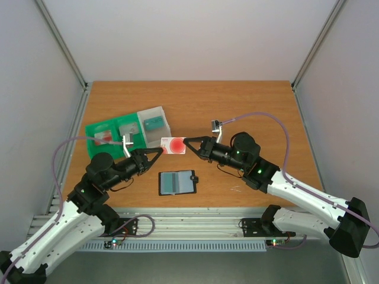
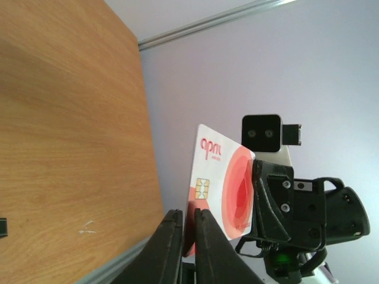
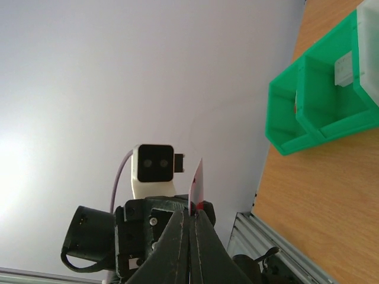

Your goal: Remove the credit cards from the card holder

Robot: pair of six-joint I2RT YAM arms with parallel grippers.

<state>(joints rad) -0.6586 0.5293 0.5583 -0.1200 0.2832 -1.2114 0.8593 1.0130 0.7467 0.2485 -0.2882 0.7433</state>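
One red-blotched card [image 1: 176, 145] is out, in the air just beyond holder [image 1: 177, 183]; R claw [image 1: 187, 142] pinches one end, L claw [image 1: 161, 151] narrow on the other, prob. a handover; holder lies open; more cards inside? can't tell.

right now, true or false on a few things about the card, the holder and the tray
1. The left gripper and right gripper both grip one red-blotched card. True.
2. The card holder lies closed. False: it lies open, its pale pockets facing up.
3. The red-blotched card lies flat on the table. False: it is held up in the air between the two grippers.
4. The green tray sits left of the card holder and farther from the arm bases. True.
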